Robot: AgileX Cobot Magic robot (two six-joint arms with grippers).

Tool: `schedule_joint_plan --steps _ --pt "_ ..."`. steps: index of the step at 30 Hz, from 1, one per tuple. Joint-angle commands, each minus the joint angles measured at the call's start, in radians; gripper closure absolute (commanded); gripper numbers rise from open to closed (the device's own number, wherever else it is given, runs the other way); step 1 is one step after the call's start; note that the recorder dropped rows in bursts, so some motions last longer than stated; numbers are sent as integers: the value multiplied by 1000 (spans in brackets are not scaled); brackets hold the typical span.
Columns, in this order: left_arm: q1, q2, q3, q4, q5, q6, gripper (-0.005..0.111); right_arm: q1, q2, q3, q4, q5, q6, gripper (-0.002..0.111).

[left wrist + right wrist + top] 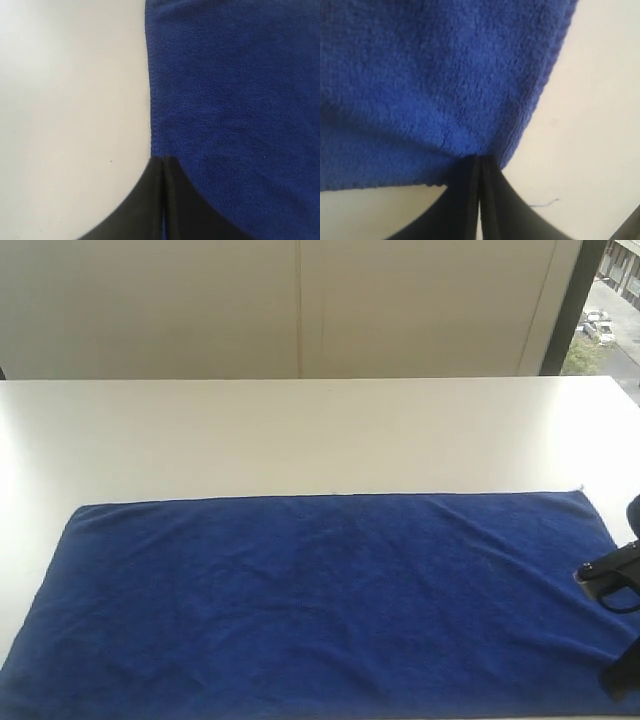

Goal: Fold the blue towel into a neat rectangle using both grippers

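Beside closed left fingers [142, 205], the blue towel [320, 600] lies spread, right fingers [460, 202] pinching it.

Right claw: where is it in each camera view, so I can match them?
Exterior: right claw at the right edge, over the blue towel.
Left wrist: not in it; that is the left claw.
Right wrist: claw low in the middle, shut, at the towel's corner.
Shared landmark: the towel's stitched edge.
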Motion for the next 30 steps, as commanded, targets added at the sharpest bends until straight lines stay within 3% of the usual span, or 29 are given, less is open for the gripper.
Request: schedule_joint_plan --steps 1,9,20,25,27,30 --pt "-7 -6 5 -14 6 -9 107 -3 15 7 -6 15 -3 108" --pt "-7 -6 5 -14 8 -9 107 0 -3 -12 -19 59 10 108" --pt "-7 -6 5 -14 -2 -11 107 0 -221 -85 -22 2 11 108" --pt "-7 -4 5 -19 -179 -68 107 0 -312 -120 59 -48 -6 108" --pt "-7 17 -23 -12 -219 -72 107 0 -355 -124 76 -73 -5 108" --pt "-7 101 -128 34 -149 -70 107 0 -405 -124 80 -91 -5 108"
